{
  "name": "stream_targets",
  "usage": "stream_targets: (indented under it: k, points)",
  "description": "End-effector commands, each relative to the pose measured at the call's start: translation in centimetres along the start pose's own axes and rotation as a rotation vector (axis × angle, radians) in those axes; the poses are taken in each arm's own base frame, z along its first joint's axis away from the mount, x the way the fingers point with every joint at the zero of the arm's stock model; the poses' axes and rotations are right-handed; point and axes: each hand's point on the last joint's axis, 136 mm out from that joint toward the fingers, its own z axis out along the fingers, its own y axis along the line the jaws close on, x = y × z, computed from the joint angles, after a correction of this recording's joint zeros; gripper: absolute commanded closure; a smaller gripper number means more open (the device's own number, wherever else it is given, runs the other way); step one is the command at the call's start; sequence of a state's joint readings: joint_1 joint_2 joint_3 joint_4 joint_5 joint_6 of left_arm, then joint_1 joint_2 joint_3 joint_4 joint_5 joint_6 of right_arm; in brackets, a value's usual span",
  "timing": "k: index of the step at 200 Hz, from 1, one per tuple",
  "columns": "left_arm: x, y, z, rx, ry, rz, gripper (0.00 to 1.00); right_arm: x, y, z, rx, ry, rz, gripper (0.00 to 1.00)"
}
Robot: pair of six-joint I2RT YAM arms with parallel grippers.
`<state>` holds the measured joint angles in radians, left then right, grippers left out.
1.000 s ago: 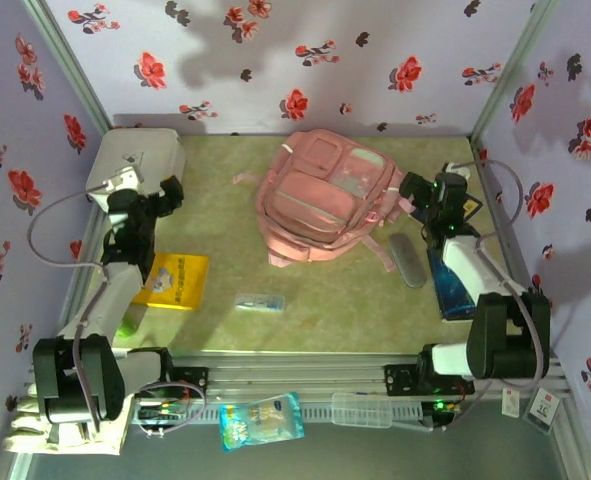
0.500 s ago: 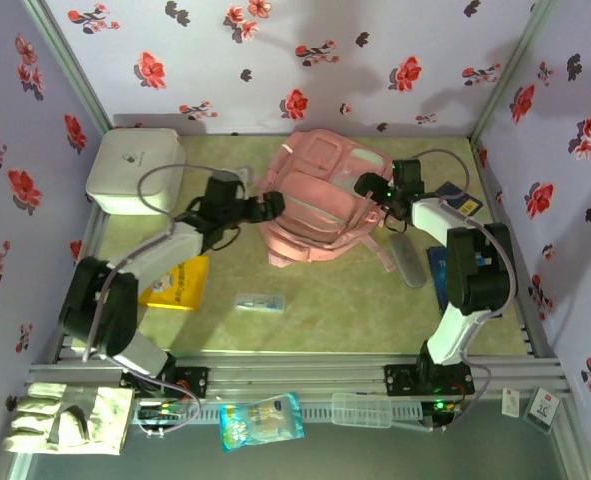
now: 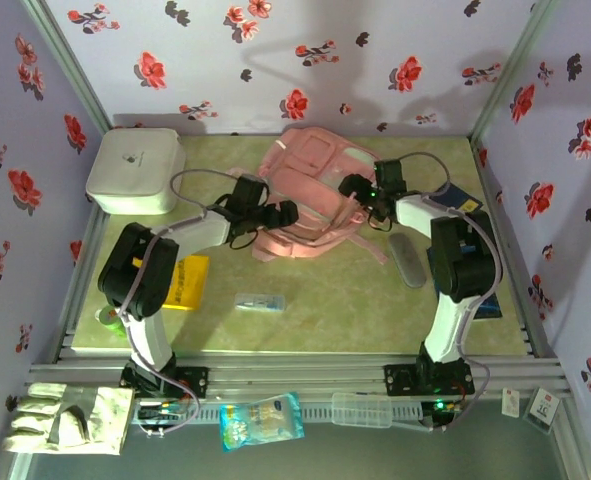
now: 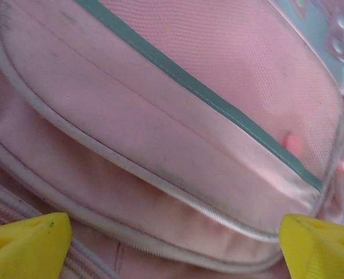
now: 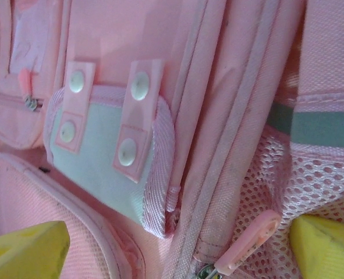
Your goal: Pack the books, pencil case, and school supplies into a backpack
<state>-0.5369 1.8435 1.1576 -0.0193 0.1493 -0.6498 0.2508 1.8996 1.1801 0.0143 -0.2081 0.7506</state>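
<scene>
Three flowered walls are closing in the green table (image 3: 325,290), and most of the open room is lying along its near half. At the far middle the pink backpack (image 3: 310,195) is lying flat, with an arm reaching it from each side.

The left gripper (image 3: 287,212) is pressing in at the backpack's left edge with its jaws standing wide. In the left wrist view its yellow fingertips (image 4: 26,247) are sitting at the frame corners, and a piped front pocket is spanning the gap between them. The right gripper (image 3: 353,188) is likewise spread open at the backpack's right side, over mesh, a zip pull and snap tabs; neither is clamping anything.

A white box (image 3: 135,172) is sitting in the far-left corner. The yellow book (image 3: 187,283) is lying by the left arm, and the blue books (image 3: 487,305) are lying along the right edge. The grey pencil case (image 3: 408,260) is resting just right of the backpack, the clear packet (image 3: 260,301) near the middle and the green roll (image 3: 107,316) at the left rim.
</scene>
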Motion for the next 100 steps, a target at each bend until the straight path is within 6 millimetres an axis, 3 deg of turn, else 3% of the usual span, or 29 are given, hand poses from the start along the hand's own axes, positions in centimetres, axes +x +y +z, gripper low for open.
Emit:
stream_targets:
  k: [1,31,46,66,100]
  points:
    - [-0.7,6.0,0.8,-0.156,0.037,-0.007,0.07,5.6,2.3,2.0,-0.092,0.149,0.078,0.03]
    - [-4.1,10.6,0.0,-0.229,0.018,0.011,0.05,9.1,6.7,2.6,-0.189,0.196,0.092,0.04]
    - [-6.3,11.7,-0.4,-0.248,0.005,0.029,0.04,9.9,8.4,2.4,-0.211,0.215,0.123,0.05]
    - [-9.0,12.4,-1.4,-0.275,-0.038,0.029,0.04,8.9,9.2,1.1,-0.226,0.184,0.16,0.06]
    - [-12.3,9.6,-4.6,-0.229,-0.145,0.026,0.02,5.0,7.5,-3.2,-0.212,0.045,0.164,0.05]
